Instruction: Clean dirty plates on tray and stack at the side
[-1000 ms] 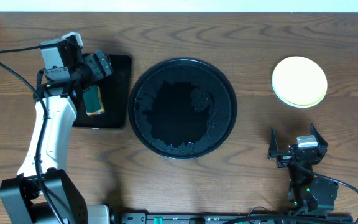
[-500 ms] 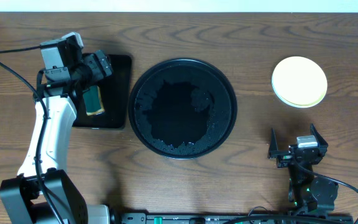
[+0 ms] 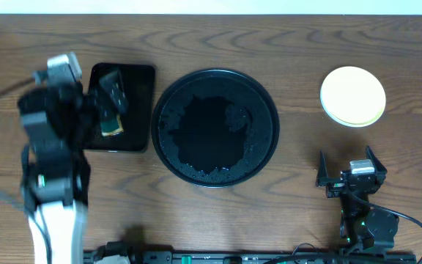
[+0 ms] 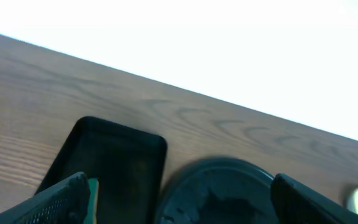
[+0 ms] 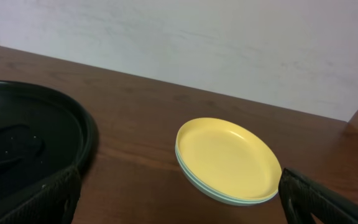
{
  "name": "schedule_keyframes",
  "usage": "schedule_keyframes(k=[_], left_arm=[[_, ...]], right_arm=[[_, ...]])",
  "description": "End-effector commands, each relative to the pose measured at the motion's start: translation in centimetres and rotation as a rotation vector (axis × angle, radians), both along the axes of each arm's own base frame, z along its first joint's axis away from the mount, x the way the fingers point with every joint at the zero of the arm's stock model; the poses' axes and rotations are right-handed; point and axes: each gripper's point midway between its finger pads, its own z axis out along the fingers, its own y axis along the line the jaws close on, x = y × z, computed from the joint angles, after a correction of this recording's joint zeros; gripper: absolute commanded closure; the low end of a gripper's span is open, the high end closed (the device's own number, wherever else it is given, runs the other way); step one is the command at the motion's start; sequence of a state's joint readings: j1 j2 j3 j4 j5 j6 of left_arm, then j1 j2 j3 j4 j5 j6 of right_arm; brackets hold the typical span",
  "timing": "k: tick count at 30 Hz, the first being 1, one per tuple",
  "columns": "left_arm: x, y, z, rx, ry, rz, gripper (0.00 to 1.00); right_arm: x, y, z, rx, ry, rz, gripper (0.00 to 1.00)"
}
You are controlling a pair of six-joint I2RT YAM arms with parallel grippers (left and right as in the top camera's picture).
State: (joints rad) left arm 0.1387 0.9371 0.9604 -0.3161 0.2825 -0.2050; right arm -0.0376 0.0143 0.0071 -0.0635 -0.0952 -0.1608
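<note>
Left hand (image 3: 114, 94) wide, blurred, shifted nearer since earlier, right hand (image 3: 346, 161) wide, unmoved, plates (image 3: 353, 96) stacked apart from tray (image 3: 271, 110).

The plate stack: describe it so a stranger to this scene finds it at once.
Find the large round black tray in the middle. On the bare wood to its right sits the plate stack. Unlike the tray, it is small and pale: yellow on top, mint rims beneath.
</note>
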Motion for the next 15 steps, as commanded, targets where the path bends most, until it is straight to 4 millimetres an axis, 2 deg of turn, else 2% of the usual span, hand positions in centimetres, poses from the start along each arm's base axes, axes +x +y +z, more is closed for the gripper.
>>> schedule_keyframes(k=[1, 4, 8, 11, 13, 15], left_arm=[[-2.8, -1.5, -1.9, 0.011, -0.006, -0.038, 0.07], [-5.1, -1.2, -3.9, 0.051, -0.019, -0.007, 0.07], [-7.6, -1.3, -7.8, 0.054, -0.019, 0.0, 0.07], [-8.4, -1.4, -10.1, 0.057, -0.044, 0.001, 0.07], [-8.3, -1.3, -10.3, 0.063, -0.116, 0.005, 0.07], [-7.9, -1.4, -9.2, 0.072, -0.247, 0.006, 0.07]], right_arm=[[0.0, 0.3, 0.0, 0.018, -0.002, 0.006, 0.01], [0.0, 0.3, 0.0, 0.018, -0.002, 0.006, 0.01], [0.0, 0.3, 0.0, 0.018, -0.001, 0.006, 0.01], [0.0, 0.3, 0.0, 0.018, -0.001, 0.006, 0.01], [0.0, 0.3, 0.0, 0.018, -0.001, 0.006, 0.01], [0.0, 0.3, 0.0, 0.018, -0.001, 0.006, 0.01]])
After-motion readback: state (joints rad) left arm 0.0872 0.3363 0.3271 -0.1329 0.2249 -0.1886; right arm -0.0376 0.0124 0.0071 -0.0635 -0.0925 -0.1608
